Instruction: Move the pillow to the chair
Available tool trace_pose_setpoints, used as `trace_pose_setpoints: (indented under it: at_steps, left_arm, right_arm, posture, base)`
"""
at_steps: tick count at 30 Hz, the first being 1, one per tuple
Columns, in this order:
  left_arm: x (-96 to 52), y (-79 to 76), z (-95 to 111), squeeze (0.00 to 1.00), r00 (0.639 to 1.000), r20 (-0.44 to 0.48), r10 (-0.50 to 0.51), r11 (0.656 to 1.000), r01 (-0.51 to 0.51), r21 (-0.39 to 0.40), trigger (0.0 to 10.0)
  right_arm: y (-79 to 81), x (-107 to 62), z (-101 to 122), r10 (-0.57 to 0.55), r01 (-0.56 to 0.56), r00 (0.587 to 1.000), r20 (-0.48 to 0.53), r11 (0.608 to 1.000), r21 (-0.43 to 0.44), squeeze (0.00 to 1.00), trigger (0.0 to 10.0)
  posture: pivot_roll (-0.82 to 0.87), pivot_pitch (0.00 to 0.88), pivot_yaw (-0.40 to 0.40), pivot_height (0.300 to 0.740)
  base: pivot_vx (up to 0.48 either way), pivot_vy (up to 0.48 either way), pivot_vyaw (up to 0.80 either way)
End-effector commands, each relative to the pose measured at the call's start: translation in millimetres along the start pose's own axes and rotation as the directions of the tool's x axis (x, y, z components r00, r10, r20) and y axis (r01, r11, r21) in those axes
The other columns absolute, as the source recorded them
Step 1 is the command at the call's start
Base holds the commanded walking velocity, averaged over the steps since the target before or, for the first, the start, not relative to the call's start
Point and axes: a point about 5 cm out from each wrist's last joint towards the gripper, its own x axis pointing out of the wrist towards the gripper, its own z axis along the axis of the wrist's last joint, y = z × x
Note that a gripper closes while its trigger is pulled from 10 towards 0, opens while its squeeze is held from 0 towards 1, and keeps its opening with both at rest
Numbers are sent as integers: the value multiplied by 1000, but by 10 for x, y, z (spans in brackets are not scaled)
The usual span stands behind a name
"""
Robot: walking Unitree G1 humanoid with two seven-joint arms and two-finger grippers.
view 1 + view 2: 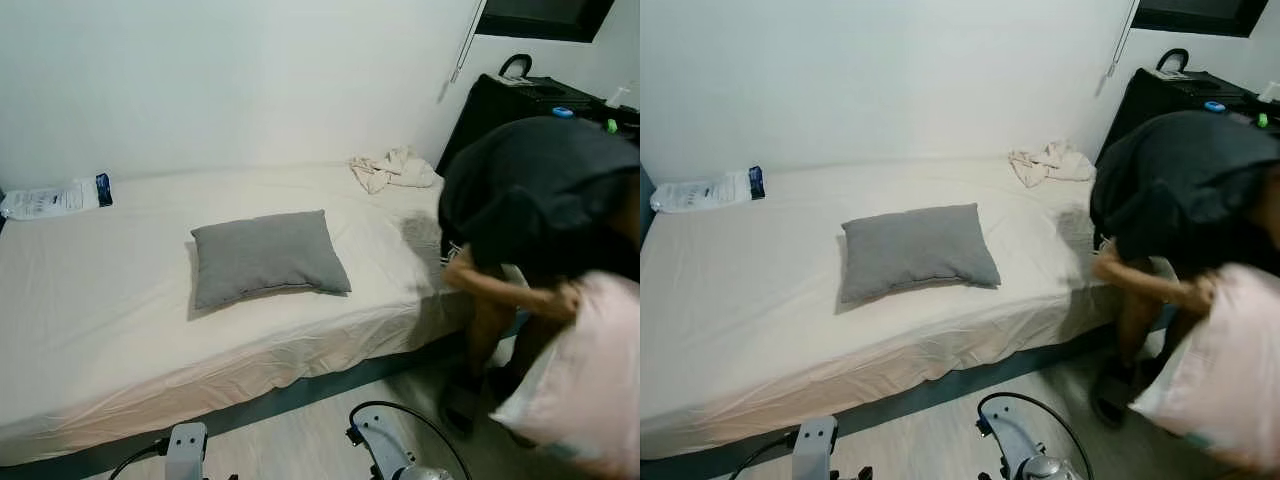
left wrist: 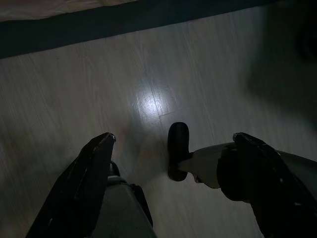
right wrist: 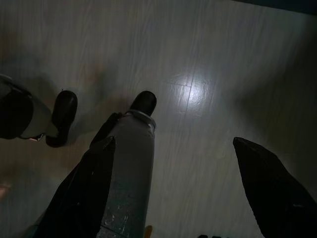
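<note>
Grey and plump, the pillow (image 1: 268, 256) lies flat near the middle of the frame on the pale sheet of the bed (image 1: 90, 330), well apart from anything else on it. It looks soft and light, likely to sag and fold wherever it is taken; a pinch on the near long edge or a corner, bunching the cloth between the fingers, seems the surest hold, since the smooth cover could slip from a shallow grip. Both arms hang low at the bottom of the frame, over the wooden floor (image 2: 148, 64): the left gripper (image 2: 173, 144) has its fingers spread wide with nothing between them, and the right gripper (image 3: 173, 148) is likewise spread and holding nothing. At the right of the frame a person (image 1: 540, 200) bends over, holding a pink pillow (image 1: 585, 380). No chair can be made out.
</note>
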Motion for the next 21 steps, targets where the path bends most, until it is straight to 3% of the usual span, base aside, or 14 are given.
trace_pose_setpoints:
  at_steps: [1, 8, 16, 21]
  left_arm:
    - [3, -50, -22, 0, 1000, -1, -7, 1000, 7, -12, 10000]
    - [8, -81, -21, 0, 1000, -1, -19, 1000, 19, -9, 10000]
    - [15, -104, 0, 0, 1000, 6, -27, 1000, 27, 0, 10000]
    - [19, -100, 20, 0, 1000, 19, -16, 1000, 16, 4, 10000]
  right_arm:
    - [-26, -5, 25, -11, 11, 1000, 2, 1000, -3, 0, 10000]
    - [-52, -12, 17, -25, 25, 1000, 4, 1000, -3, 0, 10000]
    - [-61, -14, 11, -36, 35, 999, 9, 999, 8, 0, 10000]
    - [-99, -29, -9, -41, 41, 999, 19, 999, 23, 0, 10000]
  posture:
    - [97, 0, -140, 733]
    - [91, 7, -147, 733]
    - [85, 15, -151, 733]
    - [82, 23, -153, 733]
  base:
    - [0, 0, 0]
    - [0, 0, 0]
    - [0, 0, -780]
    - [0, 0, 0]
